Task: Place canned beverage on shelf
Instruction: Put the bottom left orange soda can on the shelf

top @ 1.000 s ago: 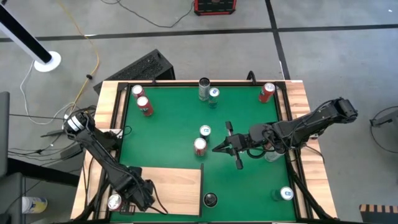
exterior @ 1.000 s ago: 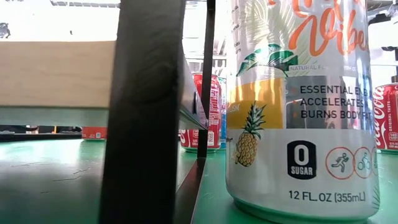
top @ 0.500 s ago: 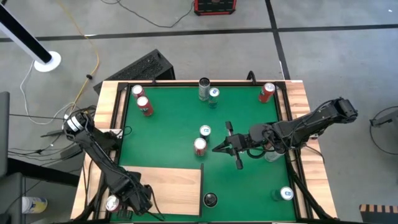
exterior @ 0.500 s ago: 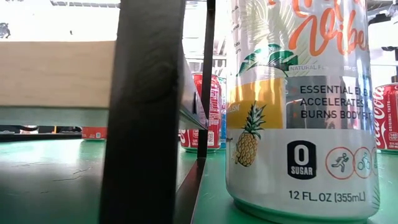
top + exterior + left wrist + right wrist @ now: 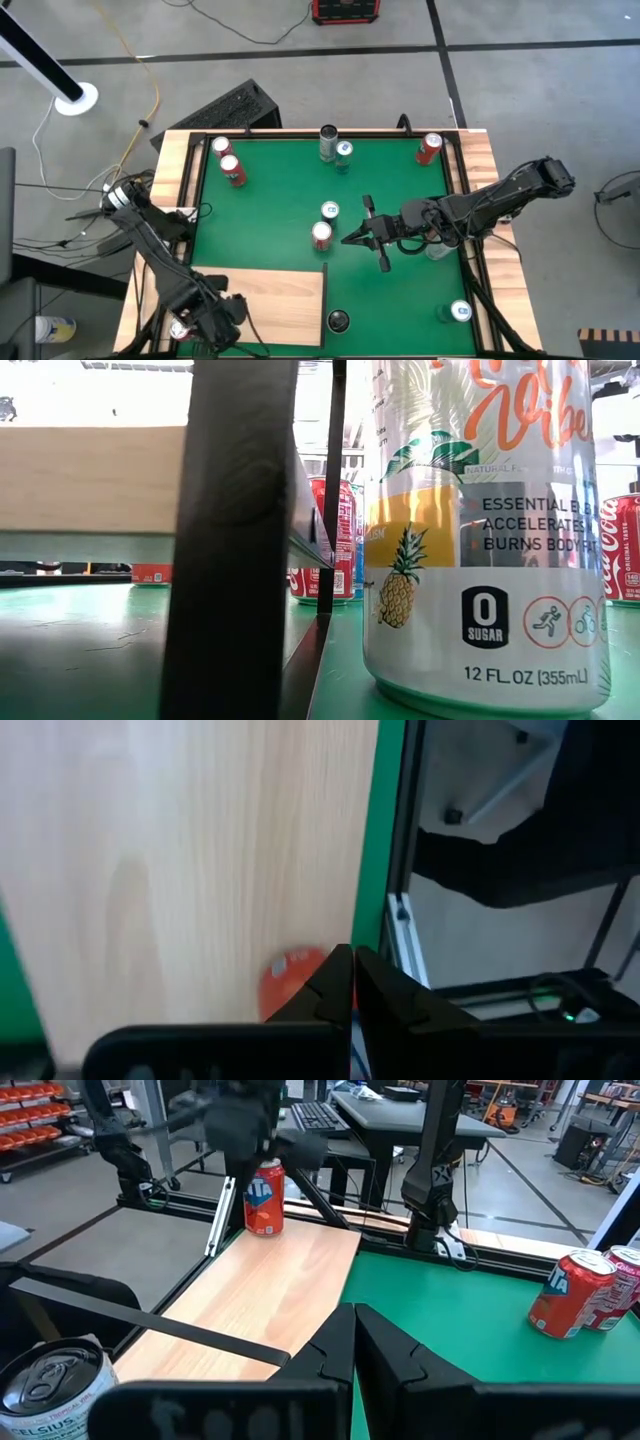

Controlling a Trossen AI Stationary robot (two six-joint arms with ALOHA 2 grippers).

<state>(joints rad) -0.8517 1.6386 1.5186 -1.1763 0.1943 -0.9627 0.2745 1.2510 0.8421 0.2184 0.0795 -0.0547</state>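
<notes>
The shelf (image 5: pixel 275 295) is a pale wooden board raised over the green mat's near left corner, its edge showing in the low view (image 5: pixel 90 480). An orange-red canned beverage (image 5: pixel 180 326) stands upright on the shelf's left end (image 5: pixel 264 1198). My left gripper (image 5: pixel 352 982) hangs shut just above and beside that can (image 5: pixel 290 982), pointing steeply down and touching nothing. My right gripper (image 5: pixel 352 1330) is shut with nothing in it, held level above the middle of the mat (image 5: pixel 350 238).
Several more cans stand on the mat: two at the far left (image 5: pixel 228 160), two at the far middle (image 5: pixel 336 146), one at the far right (image 5: pixel 429 148), two at the centre (image 5: pixel 324 224), and near-edge cans (image 5: pixel 338 320), (image 5: pixel 460 312). Black frame rails border the mat.
My left gripper has risen from the shelf's left end, staying shut and tipping a little. The orange-red can stays upright on the shelf where it was.
</notes>
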